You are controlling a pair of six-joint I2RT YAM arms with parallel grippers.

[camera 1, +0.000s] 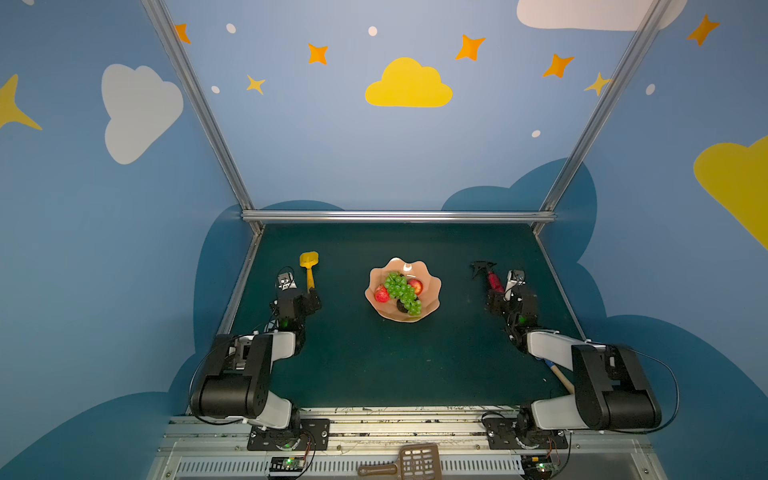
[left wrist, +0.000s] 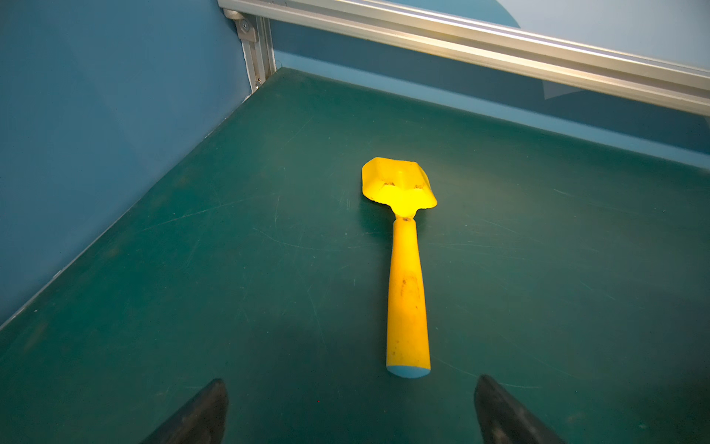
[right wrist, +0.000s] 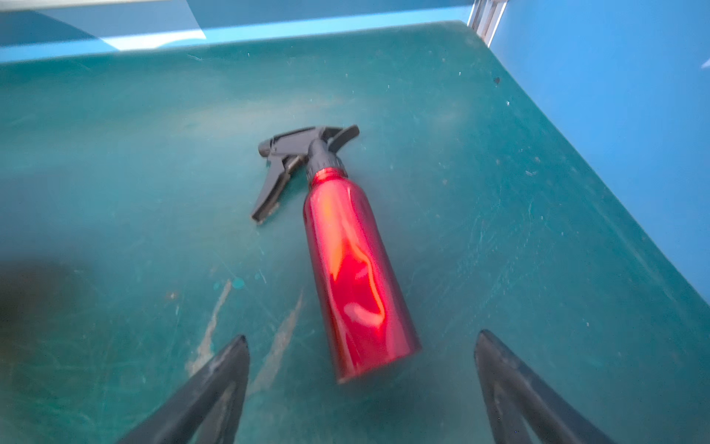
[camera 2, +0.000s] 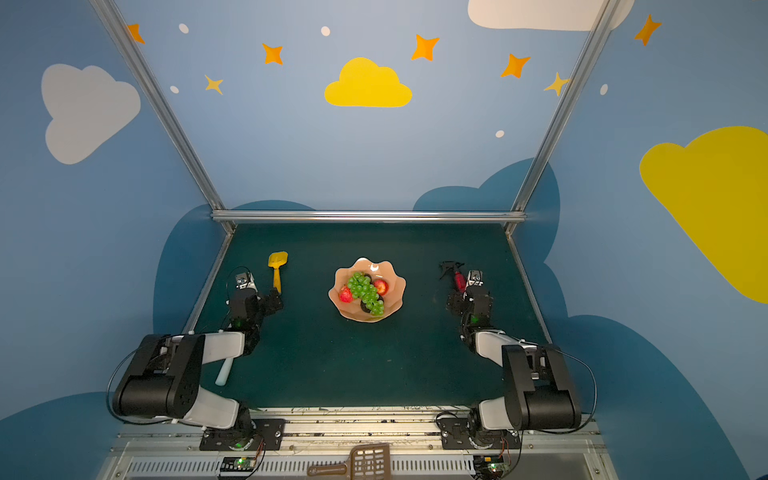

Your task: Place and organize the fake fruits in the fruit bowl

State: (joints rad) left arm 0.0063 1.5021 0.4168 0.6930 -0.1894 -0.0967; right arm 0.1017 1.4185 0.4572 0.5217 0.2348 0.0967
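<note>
Fruit bowl [camera 1: 433, 293] sits at the centre of the worktop [camera 1: 374, 365], well apart from both arms.

Arm pose: both arms are folded low at the near corners, forearms reaching toward the far side. I see the left end effector [left wrist: 351, 399] low over the worktop near the left edge, fingers spread wide with nothing between them. The yellow shovel [left wrist: 407, 292] lies flat just beyond it, handle end toward the fingertips, scoop pointing far. The right end effector [right wrist: 361, 342] is near the right edge, also spread wide and gripping nothing. The red spray bottle [right wrist: 357, 276] lies on its side, its base reaching up to the fingertips and its black trigger head pointing far. I cannot tell whether base and fingers touch.

Room: the worktop is walled left, right and far, with an aluminium rail [camera 1: 399, 216] along the far edge. Bare green surface surrounds the bowl on every side; the widest stretch lies between the arms on the near side.

Contents: grapes [camera 1: 402, 291] lie diagonally across the bowl, far-left to near-right. Left apple [camera 1: 382, 294] touches them on the left, right apple [camera 1: 415, 286] on the right. A dark avocado [camera 1: 401, 306] shows under their near end, mostly hidden.
</note>
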